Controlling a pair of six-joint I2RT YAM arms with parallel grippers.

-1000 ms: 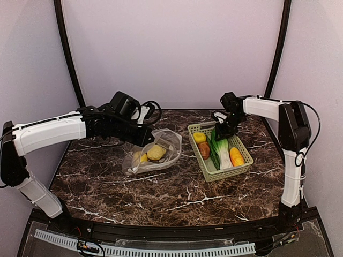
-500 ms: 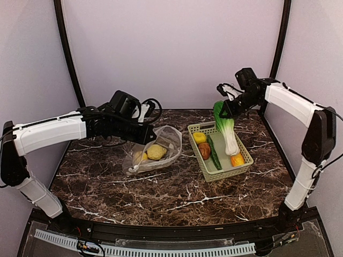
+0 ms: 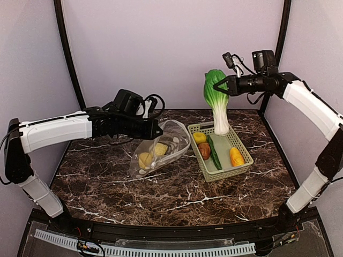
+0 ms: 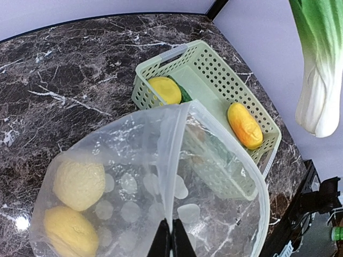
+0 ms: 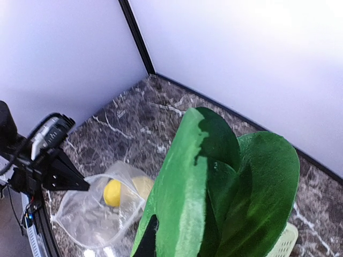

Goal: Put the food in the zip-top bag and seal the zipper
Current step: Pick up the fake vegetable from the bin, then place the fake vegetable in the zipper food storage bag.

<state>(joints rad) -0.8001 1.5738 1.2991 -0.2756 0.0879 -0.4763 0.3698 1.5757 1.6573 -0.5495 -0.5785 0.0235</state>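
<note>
Above the basket [image 3: 228,173], at its 12 o'clock edge, top view: right gripper [image 3: 221,88] clamps the cabbage [image 3: 216,99] aloft; left gripper [image 3: 159,130] pinches the bag [image 3: 166,150] at 9 o'clock. Left wrist: closed fingers [image 4: 161,245] nip the bag rim, yellow pieces [image 4: 79,184] inside. Right wrist: cabbage in the foreground, bag at 8 o'clock.

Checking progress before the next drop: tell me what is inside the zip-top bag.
Two rounded pieces show through the zip-top bag: a pale one and a yellow one. Creased plastic near the left fingers could hide something smaller.
</note>
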